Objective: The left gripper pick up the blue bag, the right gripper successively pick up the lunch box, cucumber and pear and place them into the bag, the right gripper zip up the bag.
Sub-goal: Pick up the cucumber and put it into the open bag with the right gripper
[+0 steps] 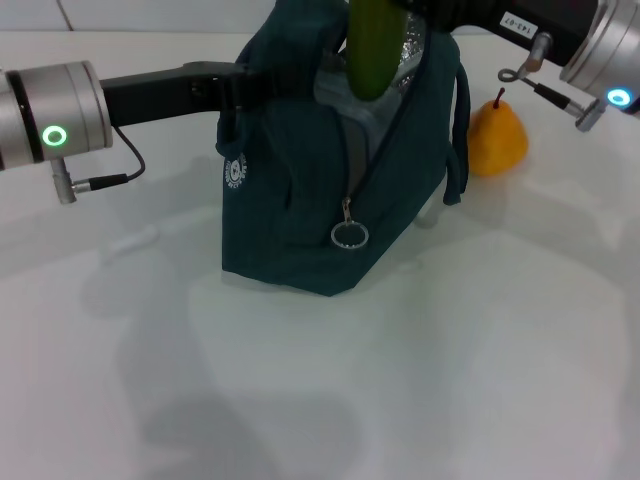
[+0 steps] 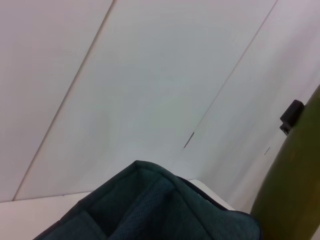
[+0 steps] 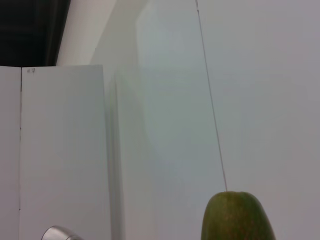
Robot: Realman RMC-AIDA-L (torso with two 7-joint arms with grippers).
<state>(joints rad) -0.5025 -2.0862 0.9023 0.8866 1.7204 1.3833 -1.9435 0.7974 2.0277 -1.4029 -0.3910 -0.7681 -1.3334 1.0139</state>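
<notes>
The bench (image 1: 400, 400) carries the blue bag (image 1: 300, 200), standing upright at the far centre with its mouth open and its zipper ring hanging down the near face. The left end effector (image 1: 232, 88) reaches in from the left to the bag's top-left edge — whether it is clamped there I cannot tell. The cucumber (image 1: 372, 45) hangs upright over the opening, presumably carried by the right end effector, whose fingers are out of sight. The pear (image 1: 497, 135) waits to the right. Risk: the cucumber's blunt end catches the lining or rim — dragging the bag over.
</notes>
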